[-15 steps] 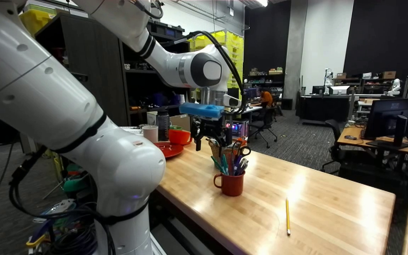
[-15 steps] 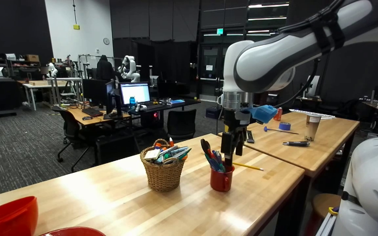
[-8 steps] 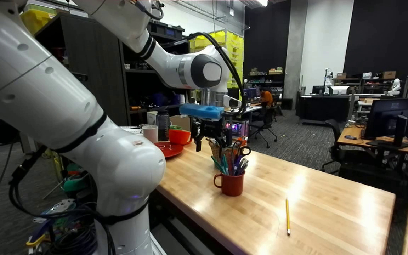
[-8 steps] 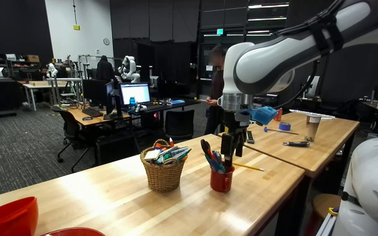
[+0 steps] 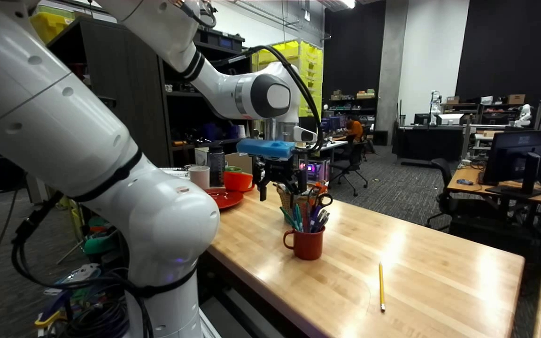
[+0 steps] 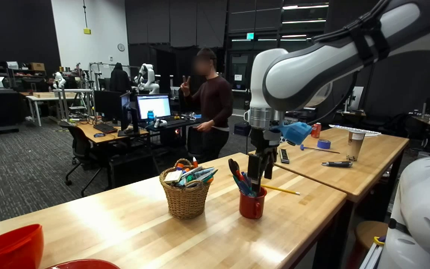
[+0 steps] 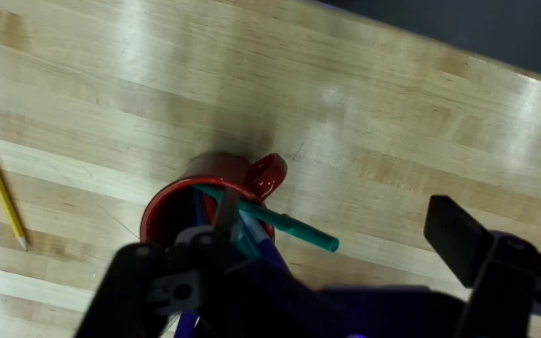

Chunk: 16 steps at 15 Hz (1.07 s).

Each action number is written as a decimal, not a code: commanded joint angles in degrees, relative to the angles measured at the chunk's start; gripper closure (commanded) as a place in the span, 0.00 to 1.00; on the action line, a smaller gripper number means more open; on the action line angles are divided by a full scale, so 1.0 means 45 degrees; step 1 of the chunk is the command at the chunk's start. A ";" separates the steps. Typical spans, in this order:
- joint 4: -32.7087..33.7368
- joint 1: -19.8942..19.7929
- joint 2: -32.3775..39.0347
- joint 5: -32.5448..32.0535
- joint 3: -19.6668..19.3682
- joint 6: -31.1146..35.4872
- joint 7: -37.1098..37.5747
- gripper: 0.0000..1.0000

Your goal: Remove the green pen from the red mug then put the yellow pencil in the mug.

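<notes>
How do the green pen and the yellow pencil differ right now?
The green pen leans in the red mug, while the yellow pencil lies flat on the wooden table. The green pen's outer end is blunt; the yellow pencil shows a sharpened tip in the wrist view. The green pen is partly hidden inside the mug, whereas the yellow pencil shows whole in an exterior view. Both are thin and straight.

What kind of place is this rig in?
Probably a robotics lab, perhaps with office desks mixed in. In an exterior view, another white robot arm stands in the background, and a lit computer screen and a black office chair show there too.
</notes>
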 commanded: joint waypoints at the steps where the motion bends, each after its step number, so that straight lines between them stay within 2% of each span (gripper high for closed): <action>1: 0.0056 0.0076 0.0363 -0.0130 0.0129 0.0492 0.0295 0.00; 8: 0.0105 0.0084 0.1029 -0.0130 0.0113 0.1052 0.0208 0.00; 9: 0.0111 0.0093 0.1103 -0.0113 0.0090 0.1133 0.0168 0.25; 10: 0.0119 0.0085 0.1158 -0.0124 0.0094 0.1183 0.0176 0.27; 12: 0.0118 0.0080 0.1220 -0.0121 0.0067 0.1295 0.0142 0.39; 16: 0.0082 0.0027 0.1247 -0.0205 0.0084 0.1446 0.0173 0.71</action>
